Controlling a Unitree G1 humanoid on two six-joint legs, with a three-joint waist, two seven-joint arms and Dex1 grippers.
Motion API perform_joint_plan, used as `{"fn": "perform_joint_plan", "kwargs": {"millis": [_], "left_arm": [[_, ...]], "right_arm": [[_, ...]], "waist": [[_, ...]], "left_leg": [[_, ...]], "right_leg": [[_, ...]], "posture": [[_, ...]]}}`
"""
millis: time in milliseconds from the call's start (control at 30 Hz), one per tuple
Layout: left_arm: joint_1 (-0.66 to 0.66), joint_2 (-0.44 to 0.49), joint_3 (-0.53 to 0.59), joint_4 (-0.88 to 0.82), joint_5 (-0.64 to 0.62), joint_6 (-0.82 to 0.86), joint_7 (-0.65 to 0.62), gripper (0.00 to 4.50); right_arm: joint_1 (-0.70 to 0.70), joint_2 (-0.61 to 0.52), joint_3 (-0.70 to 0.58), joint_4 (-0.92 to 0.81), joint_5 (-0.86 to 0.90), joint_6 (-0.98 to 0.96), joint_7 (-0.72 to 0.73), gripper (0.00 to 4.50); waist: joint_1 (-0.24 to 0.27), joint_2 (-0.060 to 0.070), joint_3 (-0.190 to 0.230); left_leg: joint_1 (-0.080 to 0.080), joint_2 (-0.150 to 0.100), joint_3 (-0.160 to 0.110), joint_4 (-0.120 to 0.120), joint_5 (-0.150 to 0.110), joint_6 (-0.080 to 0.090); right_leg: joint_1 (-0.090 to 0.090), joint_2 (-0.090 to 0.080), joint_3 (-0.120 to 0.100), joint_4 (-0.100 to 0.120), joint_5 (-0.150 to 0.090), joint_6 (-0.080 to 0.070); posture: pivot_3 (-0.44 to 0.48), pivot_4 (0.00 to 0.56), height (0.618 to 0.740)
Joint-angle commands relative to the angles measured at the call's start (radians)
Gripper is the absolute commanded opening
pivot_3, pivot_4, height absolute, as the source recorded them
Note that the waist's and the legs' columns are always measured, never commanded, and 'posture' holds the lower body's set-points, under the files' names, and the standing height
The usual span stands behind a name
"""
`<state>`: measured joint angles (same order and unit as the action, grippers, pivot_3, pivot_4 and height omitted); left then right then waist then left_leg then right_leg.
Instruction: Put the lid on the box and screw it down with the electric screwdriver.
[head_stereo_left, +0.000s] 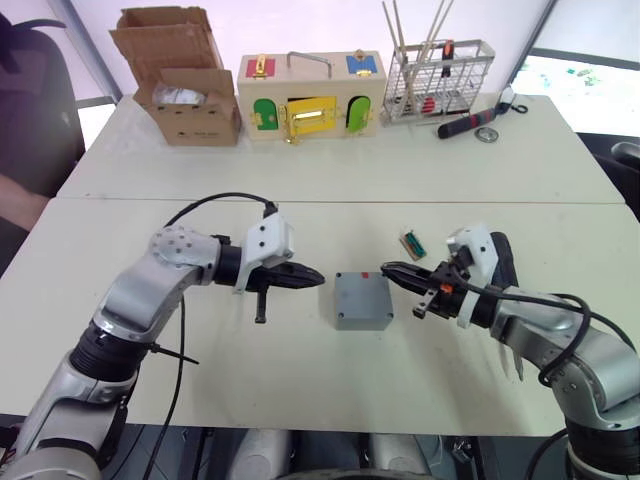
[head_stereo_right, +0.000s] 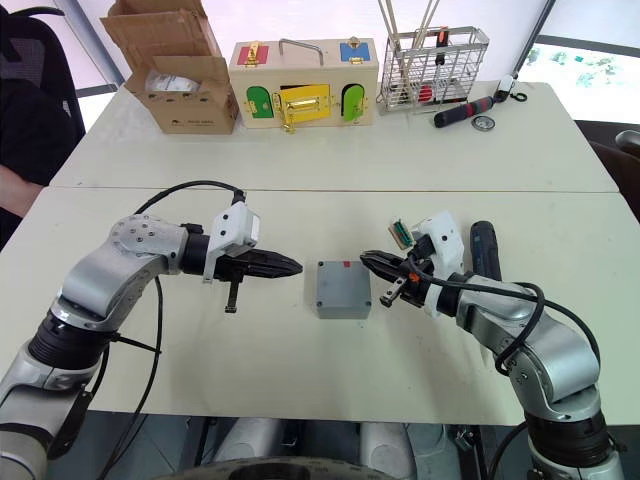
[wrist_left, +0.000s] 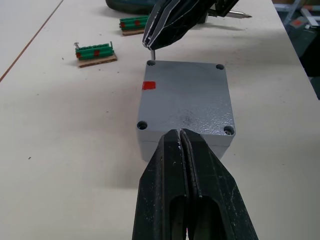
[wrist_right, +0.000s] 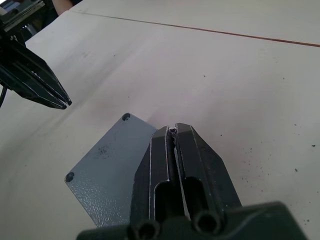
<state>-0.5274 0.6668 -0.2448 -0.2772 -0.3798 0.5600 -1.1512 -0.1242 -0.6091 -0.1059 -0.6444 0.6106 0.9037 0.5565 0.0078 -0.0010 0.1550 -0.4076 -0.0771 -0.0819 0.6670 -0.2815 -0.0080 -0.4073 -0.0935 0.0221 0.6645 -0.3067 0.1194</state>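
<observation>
left wrist view is showing the lid (wrist_left: 186, 100) already sitting flat on the box (wrist_left: 150, 145), its four corner holes facing up and the red mark on the far side, so i'm judging the covering step done and the screwing step now in hand. my left gripper (head_stereo_right: 290, 267) is hanging just beside the box on its left side, fingers pressed together and holding nothing. my right gripper (head_stereo_right: 372, 262) is reaching in from the other side with its fingers clenched on a small screw (wrist_left: 151, 54); i'm seeing that thin metal pin pointing down right over the corner hole next to the red mark. the electric screwdriver (head_stereo_right: 484, 250) is lying on the table (head_stereo_right: 300, 370) beside my right forearm, untouched and well within reach. two small green terminal strips (wrist_left: 95, 51) are lying on the table beyond the box. next i'm expecting to lower the screw straight into that corner hole and let go without tipping it, then i'm going to need the right arm to turn back for the screwdriver while the left steadies the box, since a nudge could slide the lid off its holes.
</observation>
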Motion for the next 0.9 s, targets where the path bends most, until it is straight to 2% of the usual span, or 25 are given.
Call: {"fn": "perform_joint_plan", "kwargs": {"millis": [33, 900], "left_arm": [[-0.013, 0.000, 0.007, -0.027, -0.006, -0.004, 0.003, 0.00], [-0.022, -0.005, 0.003, -0.021, -0.004, -0.006, 0.013, 0.00]], "right_arm": [[0.006, -0.011, -0.001, -0.015, -0.004, -0.031, 0.004, 0.04], [-0.004, -0.018, 0.036, 0.036, -0.063, -0.064, 0.022, 0.04]], "waist": [[0.000, 0.000, 0.000], [0.002, 0.000, 0.000]], "left_leg": [[0.000, 0.000, 0.000, 0.000, 0.000, 0.000], [0.000, 0.000, 0.000, 0.000, 0.000, 0.000]], "right_leg": [[0.000, 0.000, 0.000, 0.000, 0.000, 0.000], [0.000, 0.000, 0.000, 0.000, 0.000, 0.000]], "posture": [[0.000, 0.150, 0.740], [0.000, 0.150, 0.740]]}}
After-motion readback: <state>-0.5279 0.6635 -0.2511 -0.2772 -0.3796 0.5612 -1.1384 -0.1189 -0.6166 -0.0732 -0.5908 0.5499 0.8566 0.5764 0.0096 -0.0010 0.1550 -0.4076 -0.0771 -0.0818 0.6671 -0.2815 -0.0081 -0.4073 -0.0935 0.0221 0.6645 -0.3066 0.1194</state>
